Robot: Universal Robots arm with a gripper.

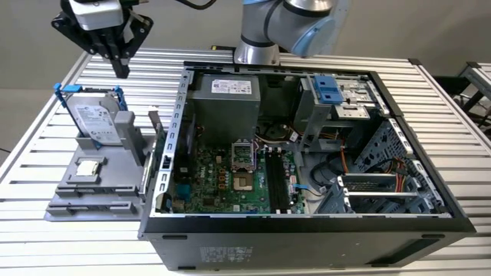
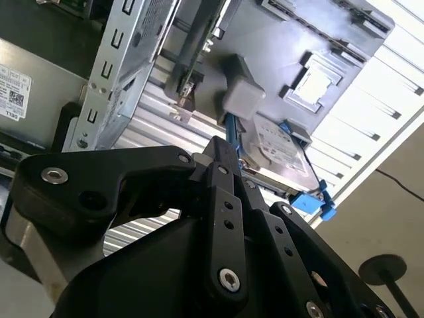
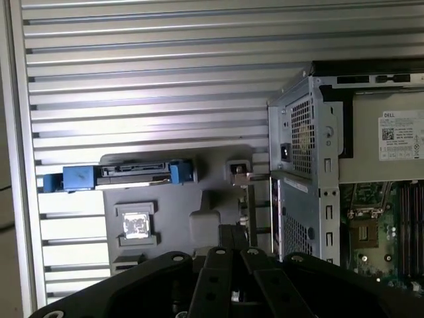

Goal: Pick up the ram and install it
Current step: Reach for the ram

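Over tray [image 1: 77,204] nr ram [image 3: 251,202], fingers [image 1: 121,66] closed, empty

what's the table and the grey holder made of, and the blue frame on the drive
Table: looks like bare metal, probably aluminium, silvery ribbed slats with sheen.
Grey holder: seemingly matte plastic, uniform dull grey.
Blue frame: likely moulded plastic, solid bright colour.
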